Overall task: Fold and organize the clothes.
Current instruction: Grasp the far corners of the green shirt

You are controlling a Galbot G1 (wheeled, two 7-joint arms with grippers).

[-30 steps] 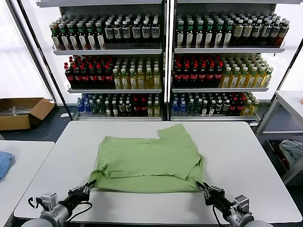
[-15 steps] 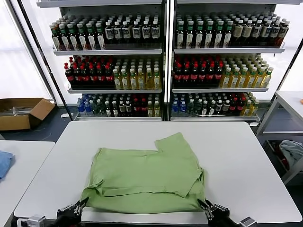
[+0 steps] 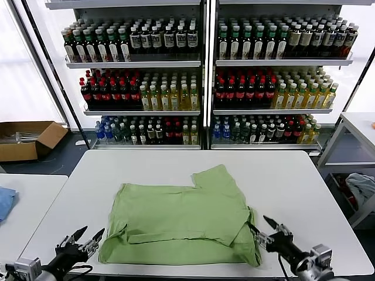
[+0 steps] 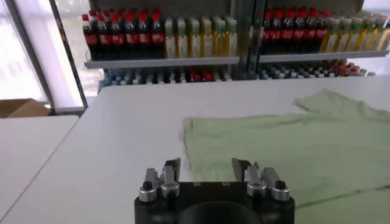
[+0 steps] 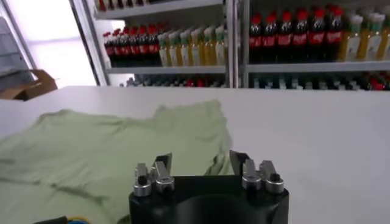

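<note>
The light green shirt [image 3: 181,219] lies flat on the white table [image 3: 293,187], folded into a rough rectangle with one sleeve sticking out at the far right. Its printed graphic is hidden. My left gripper [image 3: 82,239] is open and empty just off the shirt's near left corner. My right gripper [image 3: 265,229] is open and empty at the shirt's near right corner. The shirt also shows in the left wrist view [image 4: 286,143] beyond the open left gripper [image 4: 206,171], and in the right wrist view [image 5: 116,152] beyond the open right gripper [image 5: 200,165].
Drink shelves [image 3: 202,76] stand behind the table. A cardboard box [image 3: 26,139] sits on the floor at far left. A second table [image 3: 23,205] on the left holds a blue cloth [image 3: 4,202]. A grey-white cloth [image 3: 362,188] lies at right.
Both grippers dragged the shirt's near edge toward me, then let go and opened. The shirt now rests closer to the table's front edge.
</note>
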